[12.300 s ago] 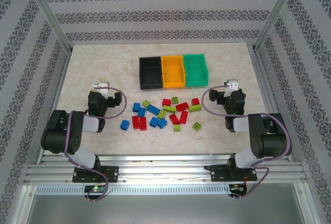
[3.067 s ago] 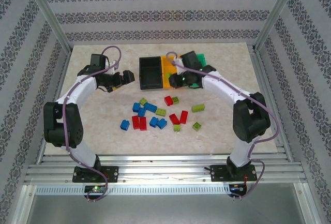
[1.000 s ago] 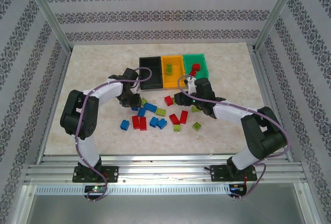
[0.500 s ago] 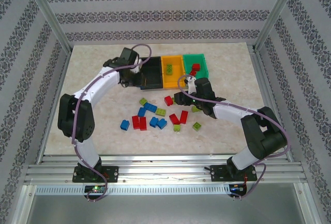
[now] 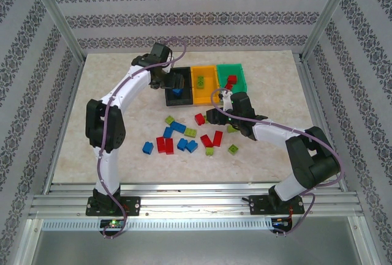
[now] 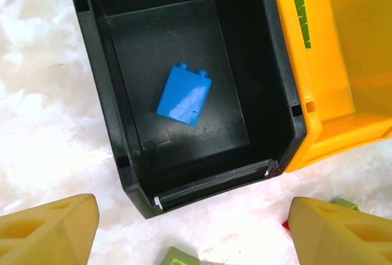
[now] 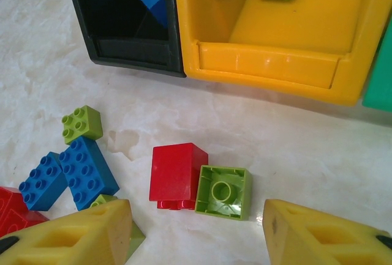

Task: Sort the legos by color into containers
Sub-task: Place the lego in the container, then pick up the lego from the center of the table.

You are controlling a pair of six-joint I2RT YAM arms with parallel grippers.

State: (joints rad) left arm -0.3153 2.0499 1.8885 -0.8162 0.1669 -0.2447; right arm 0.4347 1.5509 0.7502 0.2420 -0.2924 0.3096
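Lying loose in the black bin (image 6: pixel 107 93), 1 blue brick (image 6: pixel 184 93) sits below the left gripper (image 6: pixel 193 231), jaws spread. The red brick (image 7: pixel 177 173) nearer looks light, stiff, slick; pinch its flat sides. Facing it, the right gripper (image 7: pixel 196 234) hangs spread, empty.

The left fingers (image 5: pixel 177 82) hung over the black bin (image 5: pixel 181 102), a blue brick (image 5: pixel 177 93) lying inside it.

Bare table (image 5: pixel 283 87) flanks, bricks (image 5: pixel 181 128) clutter centre
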